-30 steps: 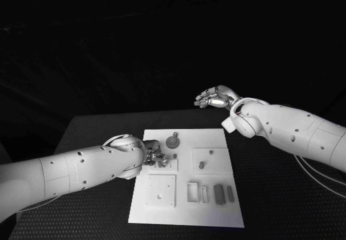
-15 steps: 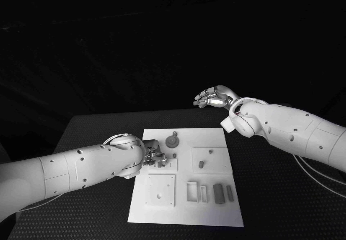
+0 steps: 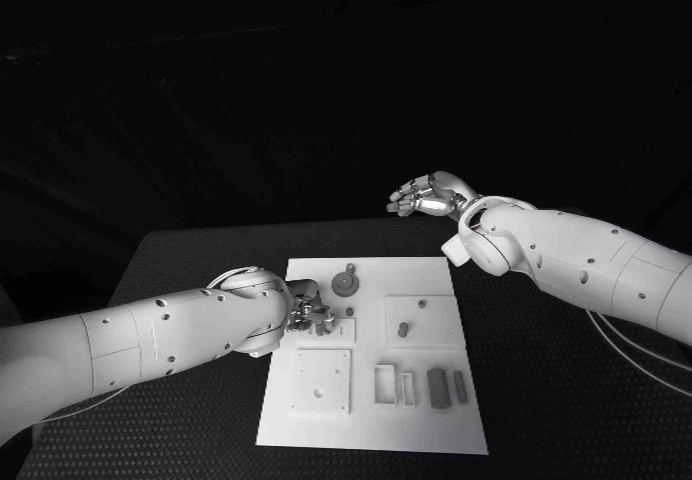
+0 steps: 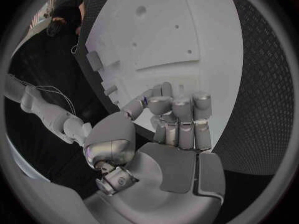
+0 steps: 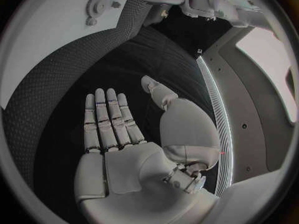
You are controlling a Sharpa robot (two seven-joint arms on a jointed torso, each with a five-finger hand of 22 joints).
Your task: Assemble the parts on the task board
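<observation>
Left hand [image 3: 306, 312] curled over task board [image 3: 433, 420]; right hand [image 3: 428, 196] raised, flat.

White board [image 3: 433, 275] on a black, finely dotted table [image 3: 202, 270]; grey parts [image 3: 437, 386] on it; both arms white, hands silver.

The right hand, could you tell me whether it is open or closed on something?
Open. The right hand shows a bare palm with fingers straight and slightly apart, holding nothing, raised beyond the task board.
</observation>
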